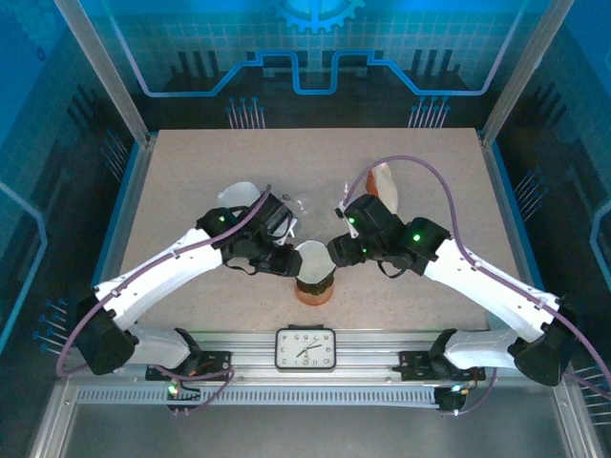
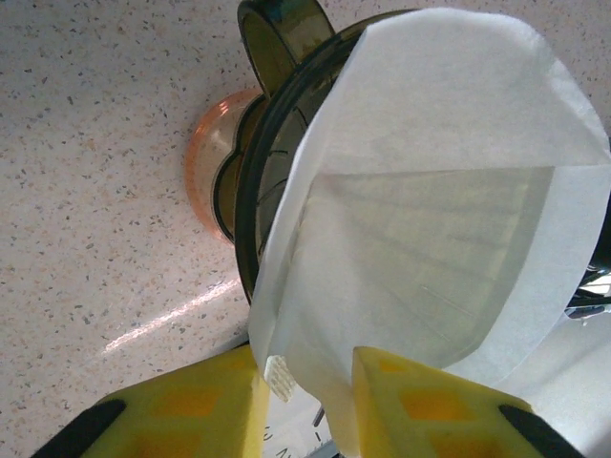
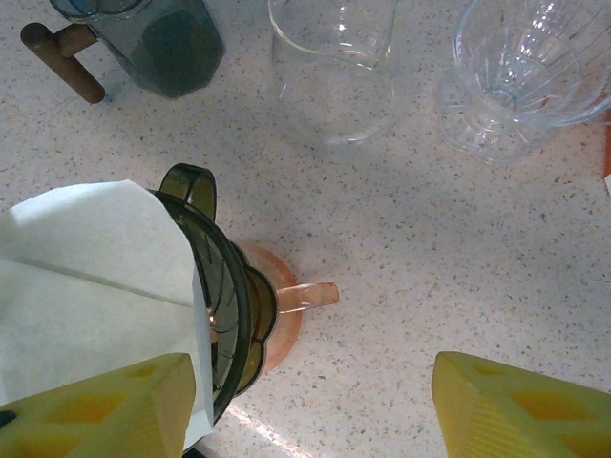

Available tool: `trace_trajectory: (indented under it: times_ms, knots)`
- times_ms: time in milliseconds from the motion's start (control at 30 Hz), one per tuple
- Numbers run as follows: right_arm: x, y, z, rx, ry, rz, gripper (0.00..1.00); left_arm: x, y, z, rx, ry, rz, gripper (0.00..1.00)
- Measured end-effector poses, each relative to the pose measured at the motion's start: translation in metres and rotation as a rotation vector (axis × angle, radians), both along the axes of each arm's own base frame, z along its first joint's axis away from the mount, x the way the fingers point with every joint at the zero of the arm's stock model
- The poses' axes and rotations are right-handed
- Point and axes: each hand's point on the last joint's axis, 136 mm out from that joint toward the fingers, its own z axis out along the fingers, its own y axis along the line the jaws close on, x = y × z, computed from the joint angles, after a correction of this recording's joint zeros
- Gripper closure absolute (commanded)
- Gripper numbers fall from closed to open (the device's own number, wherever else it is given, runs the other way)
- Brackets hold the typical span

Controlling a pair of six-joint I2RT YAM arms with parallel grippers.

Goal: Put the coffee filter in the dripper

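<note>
Now | coffee filter mouth up | partly in dripper

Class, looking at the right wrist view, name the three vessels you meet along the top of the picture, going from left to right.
dark pot with wooden handle → glass jug → clear glass dripper
</note>
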Motion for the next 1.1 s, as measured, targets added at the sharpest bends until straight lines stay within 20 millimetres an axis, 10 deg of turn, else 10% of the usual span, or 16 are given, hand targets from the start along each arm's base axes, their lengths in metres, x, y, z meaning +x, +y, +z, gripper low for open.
trace_trajectory:
  times_ms: [1100]
  knots:
    - [0.006,0.041,-0.058,-0.115,0.152,0.150,0.31,0.006,0.000,-0.005,0.017,-0.018,-0.003,0.71]
